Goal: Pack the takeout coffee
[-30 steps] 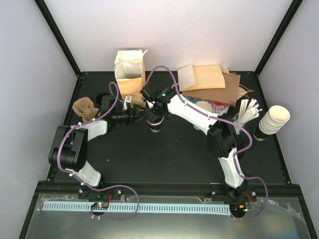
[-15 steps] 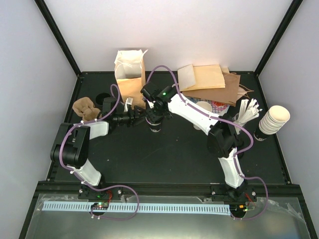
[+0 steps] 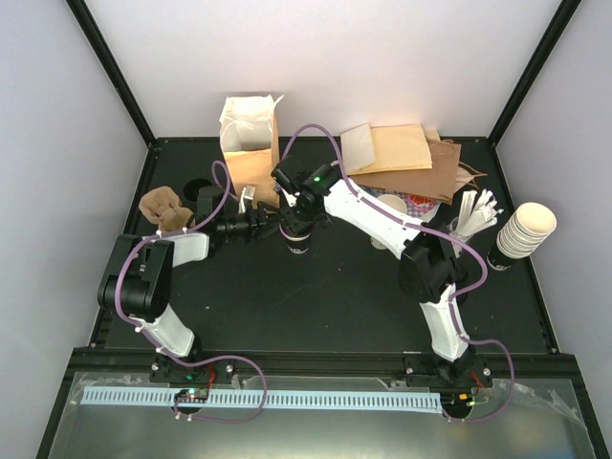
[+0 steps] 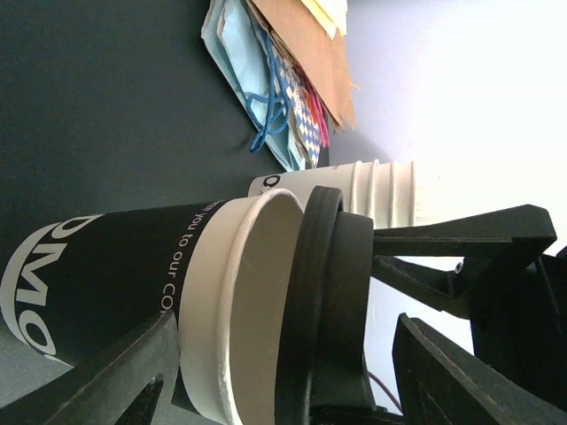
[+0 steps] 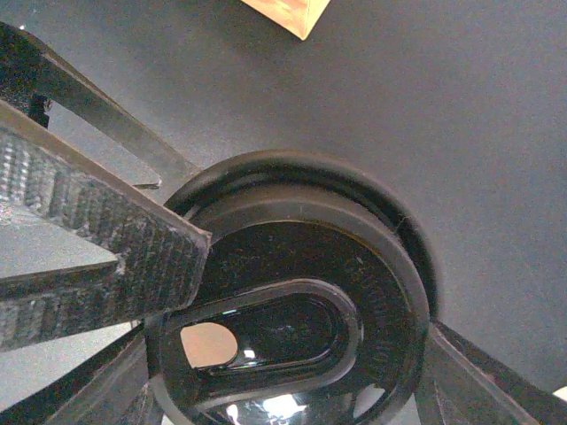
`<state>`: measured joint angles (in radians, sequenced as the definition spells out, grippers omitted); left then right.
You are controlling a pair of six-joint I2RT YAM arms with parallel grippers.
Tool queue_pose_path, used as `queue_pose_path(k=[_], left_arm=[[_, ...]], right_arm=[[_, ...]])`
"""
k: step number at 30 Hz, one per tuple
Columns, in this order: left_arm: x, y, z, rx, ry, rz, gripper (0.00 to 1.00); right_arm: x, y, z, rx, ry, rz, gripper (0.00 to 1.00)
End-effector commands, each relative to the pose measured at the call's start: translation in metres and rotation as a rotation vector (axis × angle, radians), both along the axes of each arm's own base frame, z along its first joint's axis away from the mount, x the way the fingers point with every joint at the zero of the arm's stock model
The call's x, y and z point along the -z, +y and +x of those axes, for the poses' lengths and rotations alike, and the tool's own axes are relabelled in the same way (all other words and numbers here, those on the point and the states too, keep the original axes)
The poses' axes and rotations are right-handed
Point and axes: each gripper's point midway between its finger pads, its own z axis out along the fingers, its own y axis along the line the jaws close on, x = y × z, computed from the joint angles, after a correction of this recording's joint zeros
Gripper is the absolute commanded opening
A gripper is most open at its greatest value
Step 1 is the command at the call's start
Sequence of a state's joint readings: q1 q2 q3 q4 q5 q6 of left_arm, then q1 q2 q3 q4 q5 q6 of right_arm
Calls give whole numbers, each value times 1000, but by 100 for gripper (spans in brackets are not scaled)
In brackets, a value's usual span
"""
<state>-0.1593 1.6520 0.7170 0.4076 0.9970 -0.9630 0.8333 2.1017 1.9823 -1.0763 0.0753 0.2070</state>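
My right claw is clamped across the lid, which sits tilted on the cup and is not snapped down. My left claw stands apart around the cup, with no squeeze that I can see. The cup stands on the table before the bag. I judge it light, thin-walled and crushable, so I should hold it gently at mid-body, never by the lid.

The coffee cup bears white words "you to our CO".
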Motion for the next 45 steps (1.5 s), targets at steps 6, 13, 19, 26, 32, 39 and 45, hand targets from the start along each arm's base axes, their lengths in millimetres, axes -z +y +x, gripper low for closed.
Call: queue_pose_path(k=[6, 13, 19, 26, 32, 39, 45], left_arm=[[-4, -5, 1, 29, -25, -24, 68], [-1, -6, 0, 32, -17, -25, 68], [0, -6, 0, 35, -11, -36, 68], [2, -8, -2, 41, -3, -38, 68], [4, -11, -3, 46, -1, -48, 67], [7, -14, -8, 53, 11, -52, 67], [8, -18, -12, 59, 15, -65, 67]], right_arm=[[2, 0, 1, -5, -6, 13, 68], [7, 4, 2, -10, -1, 25, 68], [12, 7, 4, -19, 3, 25, 68], [25, 6, -3, -38, 50, 2, 68], [34, 1, -9, -50, 79, -24, 68], [50, -12, -19, -69, 144, -115, 68], [59, -22, -33, -91, 195, -158, 66]])
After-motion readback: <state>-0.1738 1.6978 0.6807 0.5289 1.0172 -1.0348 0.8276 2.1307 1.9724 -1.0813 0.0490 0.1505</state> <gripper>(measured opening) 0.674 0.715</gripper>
